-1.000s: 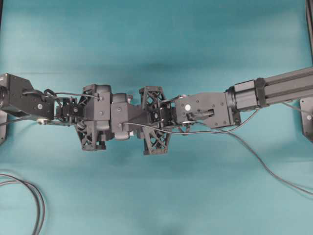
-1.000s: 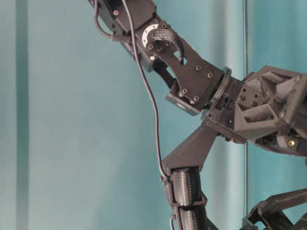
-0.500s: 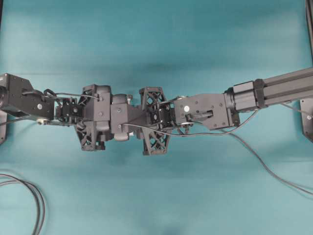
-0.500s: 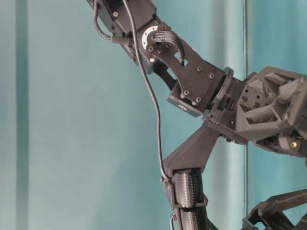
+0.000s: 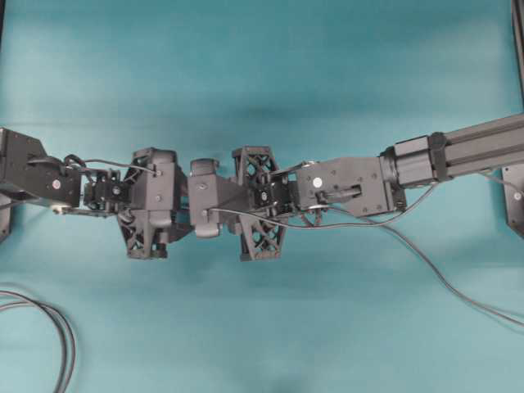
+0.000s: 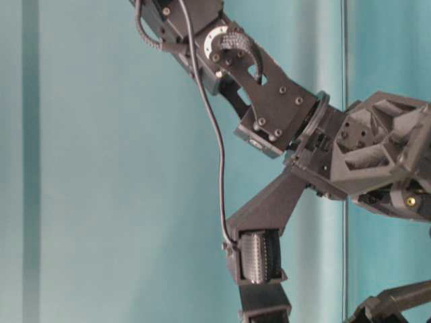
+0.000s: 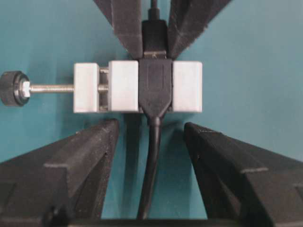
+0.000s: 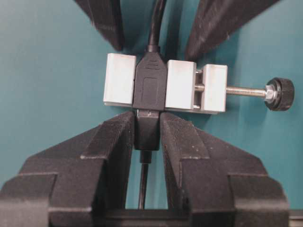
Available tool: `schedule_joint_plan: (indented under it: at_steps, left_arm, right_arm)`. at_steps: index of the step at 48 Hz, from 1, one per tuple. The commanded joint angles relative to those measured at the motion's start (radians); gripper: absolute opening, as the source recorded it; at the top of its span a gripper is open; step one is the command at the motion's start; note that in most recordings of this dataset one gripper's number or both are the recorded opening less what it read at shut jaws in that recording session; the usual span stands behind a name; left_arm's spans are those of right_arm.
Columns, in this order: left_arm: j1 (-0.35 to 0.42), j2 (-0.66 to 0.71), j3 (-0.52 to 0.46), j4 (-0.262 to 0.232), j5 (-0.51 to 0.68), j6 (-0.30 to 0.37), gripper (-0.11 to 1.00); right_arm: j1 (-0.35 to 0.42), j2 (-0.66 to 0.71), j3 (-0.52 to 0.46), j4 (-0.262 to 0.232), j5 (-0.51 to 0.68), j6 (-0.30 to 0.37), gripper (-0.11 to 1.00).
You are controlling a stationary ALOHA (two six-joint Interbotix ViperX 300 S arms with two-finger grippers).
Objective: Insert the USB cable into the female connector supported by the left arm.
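Plug's seated, I think

My right gripper pinches the plug steady; left gripper gapes off the connector.

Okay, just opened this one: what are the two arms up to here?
The right gripper is shut on the USB cable plug, which sits up against, apparently in, the female connector, a white clamp block with a screw knob. The left gripper is open, its fingers clear of the block.
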Motion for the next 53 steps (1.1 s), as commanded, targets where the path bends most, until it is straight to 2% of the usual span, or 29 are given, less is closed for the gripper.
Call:
schedule_joint_plan:
  at_steps: [1,12,18,22,41,45,51,53]
  left_arm:
    - [-0.011,-0.02,0.008,0.002,-0.017,-0.014,0.69]
    - [-0.011,-0.02,0.032,0.002,-0.032,-0.015,0.69]
    - [-0.009,-0.021,0.046,0.0,-0.044,-0.015,0.69]
    - [-0.008,-0.025,0.052,0.0,-0.051,-0.017,0.69]
    - [0.003,-0.051,0.072,0.0,-0.052,-0.017,0.69]
    - [0.005,-0.057,0.072,0.0,-0.06,-0.017,0.7]
    - [0.008,-0.057,0.072,0.0,-0.067,-0.017,0.69]
    - [0.009,-0.057,0.072,0.002,-0.071,-0.017,0.69]
  right_arm:
    - [0.006,-0.057,-0.005,-0.002,-0.025,0.005,0.21]
    - [0.005,-0.071,0.026,-0.002,-0.029,0.028,0.23]
    - [0.005,-0.08,0.051,-0.003,-0.029,0.046,0.52]
    - [0.005,-0.084,0.06,-0.003,-0.029,0.055,0.57]
    - [0.003,-0.106,0.095,-0.002,-0.031,0.052,0.51]
    - [0.005,-0.106,0.101,-0.002,-0.038,0.046,0.41]
    - [0.005,-0.106,0.115,-0.002,-0.074,0.038,0.16]
    - [0.006,-0.106,0.118,-0.002,-0.08,0.037,0.11]
